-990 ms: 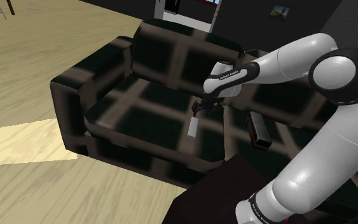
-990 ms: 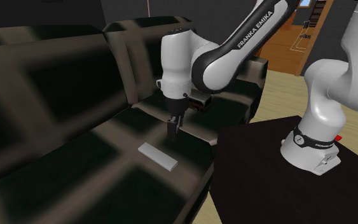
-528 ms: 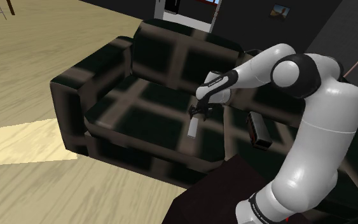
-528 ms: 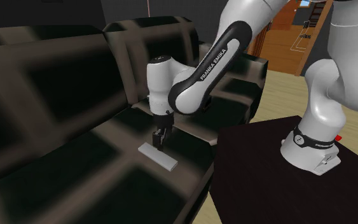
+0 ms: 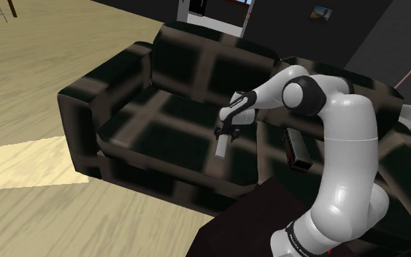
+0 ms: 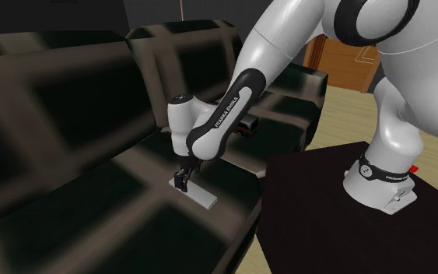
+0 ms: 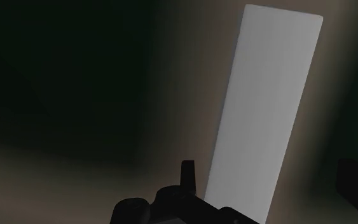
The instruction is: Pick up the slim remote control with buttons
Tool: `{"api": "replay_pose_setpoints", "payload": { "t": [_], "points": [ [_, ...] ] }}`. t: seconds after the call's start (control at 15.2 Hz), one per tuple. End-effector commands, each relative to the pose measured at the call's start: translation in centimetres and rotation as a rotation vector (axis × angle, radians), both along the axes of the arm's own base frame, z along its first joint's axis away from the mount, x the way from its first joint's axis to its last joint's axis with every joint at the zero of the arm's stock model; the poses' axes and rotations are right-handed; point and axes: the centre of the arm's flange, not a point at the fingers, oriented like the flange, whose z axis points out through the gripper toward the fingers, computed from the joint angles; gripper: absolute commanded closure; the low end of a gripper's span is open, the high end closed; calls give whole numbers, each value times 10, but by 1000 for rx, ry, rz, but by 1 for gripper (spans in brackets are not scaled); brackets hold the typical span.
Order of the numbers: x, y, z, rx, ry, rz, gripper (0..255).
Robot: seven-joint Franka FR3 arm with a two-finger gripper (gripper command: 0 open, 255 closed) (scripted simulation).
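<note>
Remote [image 5: 221,146] [image 6: 197,194] [image 7: 269,108]: plain pale slab, no buttons drawn. Lies flat on the sofa [image 5: 123,124] [image 6: 92,194] seat, about mid-seat, well in from the armrest.

Shoulder view, left to right:
- Light wood floor [image 5: 36,73] in front of and beside the sofa.
- Sofa dark, with a faint paler check pattern.
- Remote on the seat, long side running front to back of the sofa.
- Jaws down at the remote's rear end, the one nearer the sofa's backrest.
- White arm [image 5: 342,146] bends down to them from the stand [image 5: 233,226], which sits at the sofa's front.
- Small dark boxy thing [image 5: 295,150] lies further along the seat, apart from the remote.

Wrist view: jaws spread apart, one finger [image 7: 188,175] just beside one long edge of the remote, the other finger beyond the opposite edge. Remote's near end sits between them. Contact not evident, so it is not gripped.

Second exterior view: jaws low over the remote's end, at seat level.
</note>
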Motion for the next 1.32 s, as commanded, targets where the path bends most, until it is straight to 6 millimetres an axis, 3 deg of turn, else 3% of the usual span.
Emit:
{"api": "replay_pose_setpoints", "payload": {
  "t": [0.0,0.46,0.53,1.12,1.25],
  "points": [
    [4,-4,-14,-1,0,-7,0],
    [4,-4,-43,-1,0,-7,0],
    [4,-3,-44,-1,0,-7,255],
    [4,-4,-43,-1,0,-7,255],
    [3,-4,-33,-1,0,-7,255]
  ]
}}
